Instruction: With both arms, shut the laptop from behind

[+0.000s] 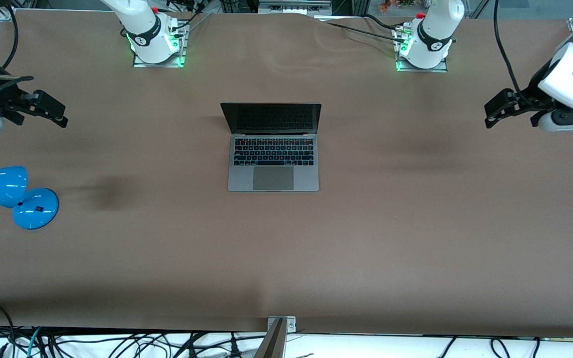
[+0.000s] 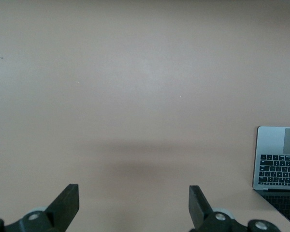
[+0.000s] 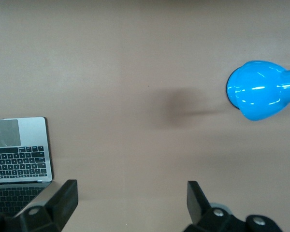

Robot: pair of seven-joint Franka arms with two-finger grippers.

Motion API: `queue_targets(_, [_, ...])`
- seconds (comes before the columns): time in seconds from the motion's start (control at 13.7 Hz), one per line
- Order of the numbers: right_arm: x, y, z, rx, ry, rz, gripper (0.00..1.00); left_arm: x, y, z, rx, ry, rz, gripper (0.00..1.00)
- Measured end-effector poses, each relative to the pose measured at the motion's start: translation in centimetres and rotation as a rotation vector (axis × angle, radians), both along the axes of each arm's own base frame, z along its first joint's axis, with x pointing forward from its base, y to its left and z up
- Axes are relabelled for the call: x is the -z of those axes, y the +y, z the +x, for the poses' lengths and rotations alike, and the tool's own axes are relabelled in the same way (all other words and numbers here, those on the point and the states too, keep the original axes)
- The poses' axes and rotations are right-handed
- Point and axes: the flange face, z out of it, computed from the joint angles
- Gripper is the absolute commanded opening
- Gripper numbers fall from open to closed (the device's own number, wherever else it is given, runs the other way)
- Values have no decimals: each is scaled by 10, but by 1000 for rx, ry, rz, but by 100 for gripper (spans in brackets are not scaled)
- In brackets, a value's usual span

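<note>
Lowest in the front frame, at the table's point(image 1: 416, 258) near edge: a grey metal bracket point(image 1: 280, 328), cables beneath it. Up from there, centre frame: laptop point(image 1: 273, 149), lid raised, dark screen facing the front camera, keyboard and trackpad showing.

Left gripper point(image 1: 499, 110), at the right edge of the front frame, upper third: hangs over bare table toward the left arm's end, well apart from the laptop, black fingers spread wide with nothing between them. Wrist white and tilted, arm running up out of the frame's top right corner, base point(image 1: 423, 44) at the top, lit green.

Right gripper point(image 1: 50, 110), at the left edge, same height: likewise spread wide and holding nothing, over bare table, its arm leaving the left edge, base point(image 1: 154, 42) at the top.

Only in the left wrist view: both fingertips point(image 2: 67, 200) wide apart along the bottom edge, laptop corner point(image 2: 278, 159) at lower right.

Only in the right wrist view: fingertips point(image 3: 63, 195) equally parted, laptop point(image 3: 19, 150) at lower left, blue lamp point(image 3: 261, 96) at upper right. Same lamp point(image 1: 13, 196) at middle left of the front frame.
</note>
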Motion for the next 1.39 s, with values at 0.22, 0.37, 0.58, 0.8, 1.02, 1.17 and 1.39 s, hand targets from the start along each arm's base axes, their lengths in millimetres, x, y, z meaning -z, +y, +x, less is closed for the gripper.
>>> queue_targets(0.22, [0,0,0,0,0,0,100,4,-19,-9,33,53,8,100])
queue_targets(0.37, [0,0,0,0,0,0,100,3,-33,-18,59,80,15,100])
queue_targets(0.58, [0,0,0,0,0,0,100,1,-69,-32,85,102,1,100])
queue_targets(0.8, [0,0,0,1,0,0,100,2,-104,-46,65,121,-25,100])
queue_targets(1.02, [0,0,0,1,1,0,100,14,-158,-69,54,146,-2,100])
queue_targets(1.17, [0,-1,0,1,1,0,100,22,-199,-91,57,157,20,100])
queue_targets(1.39, [0,-1,0,1,1,0,100,37,-255,-127,63,173,30,100])
